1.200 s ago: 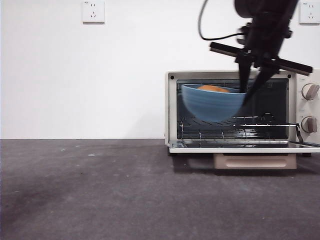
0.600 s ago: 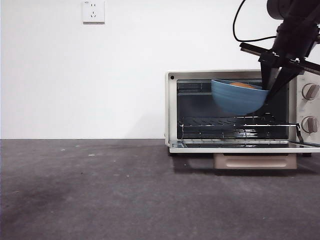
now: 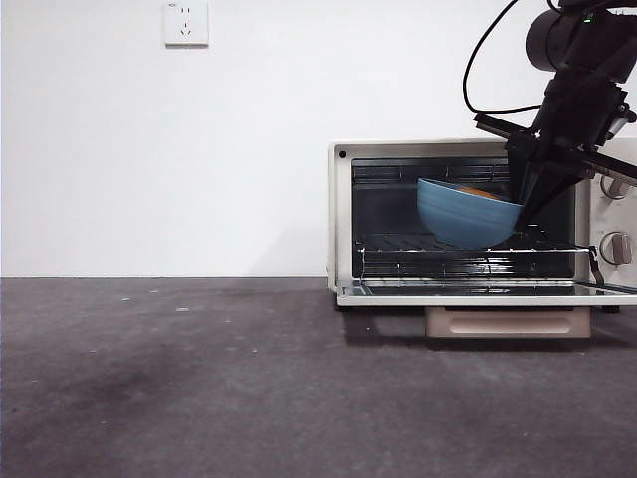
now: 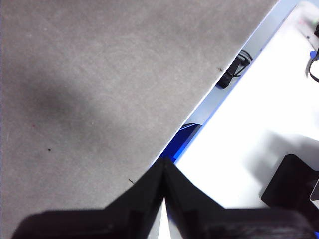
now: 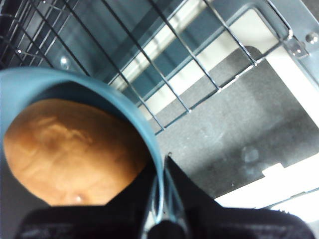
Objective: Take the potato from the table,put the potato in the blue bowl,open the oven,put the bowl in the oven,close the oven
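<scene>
Since a second ago, your right claw [image 3: 525, 204], pinched on the blue bowl's [image 3: 466, 217] rim, has carried bowl and potato [image 5: 70, 152] into the oven [image 3: 343, 214], just above the rack [image 3: 398, 244]. Level it, lower gently.

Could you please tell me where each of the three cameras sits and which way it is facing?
Front view: low, at table height, facing the open oven; right gripper enters from above.
Left wrist view: on the waiting arm, looking down at the table; own shut fingers show.
Right wrist view: over the oven rack; fingers clamp the blue bowl holding the potato.
Front and right wrist views share the bowl.
</scene>
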{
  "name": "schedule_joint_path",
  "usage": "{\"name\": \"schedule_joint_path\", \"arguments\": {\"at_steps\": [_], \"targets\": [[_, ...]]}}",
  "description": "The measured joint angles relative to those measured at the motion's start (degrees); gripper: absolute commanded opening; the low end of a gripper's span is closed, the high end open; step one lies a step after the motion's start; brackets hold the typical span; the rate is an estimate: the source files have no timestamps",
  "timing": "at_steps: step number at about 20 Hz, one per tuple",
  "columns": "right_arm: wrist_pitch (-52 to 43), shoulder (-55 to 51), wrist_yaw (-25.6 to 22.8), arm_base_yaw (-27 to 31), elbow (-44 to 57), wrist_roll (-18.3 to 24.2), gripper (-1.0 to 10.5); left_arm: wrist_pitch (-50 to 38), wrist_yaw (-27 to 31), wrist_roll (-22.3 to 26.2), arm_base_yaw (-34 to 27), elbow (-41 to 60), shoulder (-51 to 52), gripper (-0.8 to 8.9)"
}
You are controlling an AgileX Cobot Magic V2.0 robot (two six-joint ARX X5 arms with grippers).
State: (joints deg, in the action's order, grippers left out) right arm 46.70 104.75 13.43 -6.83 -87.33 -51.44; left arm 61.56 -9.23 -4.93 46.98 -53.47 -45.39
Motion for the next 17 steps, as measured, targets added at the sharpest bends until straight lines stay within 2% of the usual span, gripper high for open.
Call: {"name": "schedule_joint_path", "arguments": {"at_steps": [3, 9, 11, 13, 17], "targets": [[-0.31, 0.5, -3.06, 0.07, -1.97, -1.42, -0.1, -0.52, -0.04, 0.02, 0.0, 0.02, -0.42, -0.08], [3.04, 0.52, -5.6, 0.31, -4.83, -1.97, -0.1, -3.13, -2.47, 0.24, 0.0, 0.0, -0.35, -0.08], [2.97, 0.52, -6.03, 0.31, -4.83, -1.95, 0.5, -3.13, -3.21, 0.35, 0.0, 0.0, -0.35, -0.08], [2.67, 0.52, -6.12, 0.33, -4.83, -1.97, 2.5, -3.13, -3.21, 0.39, 0.0, 0.0, -0.35, -0.08], [0.04, 0.52, -6.05, 0.33, -4.98, -1.84, 2.6, -3.1, -3.21, 0.39, 0.0, 0.0, -0.35, -0.08]]}}
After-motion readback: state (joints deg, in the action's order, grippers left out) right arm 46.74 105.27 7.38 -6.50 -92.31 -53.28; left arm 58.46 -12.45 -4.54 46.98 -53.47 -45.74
